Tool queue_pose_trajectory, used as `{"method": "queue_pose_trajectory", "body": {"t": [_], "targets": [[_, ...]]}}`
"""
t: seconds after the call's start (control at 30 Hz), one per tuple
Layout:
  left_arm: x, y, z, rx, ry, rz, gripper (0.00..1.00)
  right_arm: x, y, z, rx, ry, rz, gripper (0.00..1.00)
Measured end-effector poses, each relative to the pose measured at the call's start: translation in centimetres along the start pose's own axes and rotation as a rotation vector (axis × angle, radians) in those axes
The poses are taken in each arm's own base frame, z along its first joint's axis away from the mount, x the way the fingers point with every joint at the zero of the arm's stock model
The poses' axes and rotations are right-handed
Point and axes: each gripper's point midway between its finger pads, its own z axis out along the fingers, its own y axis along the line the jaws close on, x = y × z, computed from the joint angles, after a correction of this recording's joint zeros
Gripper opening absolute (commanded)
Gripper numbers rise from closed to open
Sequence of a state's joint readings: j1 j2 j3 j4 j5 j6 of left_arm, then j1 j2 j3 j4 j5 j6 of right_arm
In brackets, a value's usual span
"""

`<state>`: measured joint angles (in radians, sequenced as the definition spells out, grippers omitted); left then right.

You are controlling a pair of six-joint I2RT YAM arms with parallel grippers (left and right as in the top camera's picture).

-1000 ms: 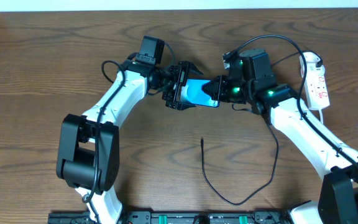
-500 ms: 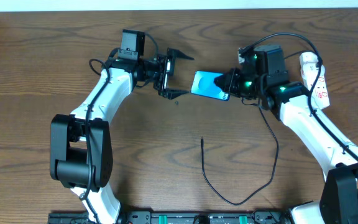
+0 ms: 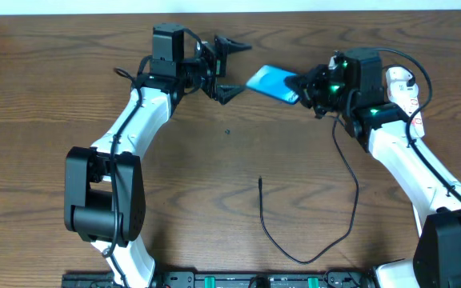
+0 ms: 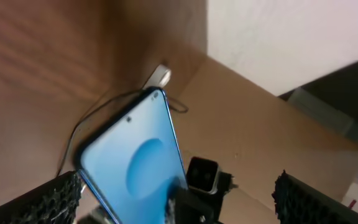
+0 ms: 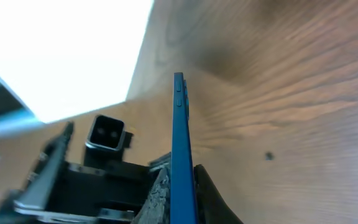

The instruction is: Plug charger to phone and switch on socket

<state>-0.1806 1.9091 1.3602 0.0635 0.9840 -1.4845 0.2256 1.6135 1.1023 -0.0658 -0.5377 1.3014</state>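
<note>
The phone [image 3: 269, 81], blue screen lit, hangs tilted above the table with my right gripper [image 3: 298, 90] shut on its right end. The right wrist view shows the phone [image 5: 179, 137] edge-on, squeezed between the fingers [image 5: 160, 194]. My left gripper [image 3: 232, 69] stands wide open just left of the phone and apart from it. From the left wrist, the phone [image 4: 132, 165] lies ahead between the spread fingertips [image 4: 53, 200]. The charger's black tip [image 3: 261, 182] rests mid-table, and its cable [image 3: 294, 259] loops toward the near edge. The white socket [image 3: 411, 110] lies at the far right.
The charger cable runs back up under my right arm [image 3: 398, 164]. A pale wall borders the table's far edge [image 3: 294, 6]. My left arm [image 3: 134, 120] reaches across the left half of the table.
My right gripper has lifted the phone and carried it right and toward the far edge. My left gripper, earlier around the phone's left end, has moved toward the far edge, still open.
</note>
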Motion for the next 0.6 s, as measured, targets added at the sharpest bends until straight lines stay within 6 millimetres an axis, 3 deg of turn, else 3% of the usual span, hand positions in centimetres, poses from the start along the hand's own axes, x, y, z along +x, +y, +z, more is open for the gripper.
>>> {"method": "queue_pose_trajectory", "body": {"t": [0.2,0.6], "targets": [[-0.8,-2.2,-0.1,0.072,-0.051,0.093,0.98,-1.1,1.9,-0.3,-0.078,-0.028,0.123,0.01],[-2.1,-2.7,-0.3,0.089,-0.128,0.107,0.97,-0.7,4.3,-0.3,-0.169,-0.01,0.226,0.01]]}}
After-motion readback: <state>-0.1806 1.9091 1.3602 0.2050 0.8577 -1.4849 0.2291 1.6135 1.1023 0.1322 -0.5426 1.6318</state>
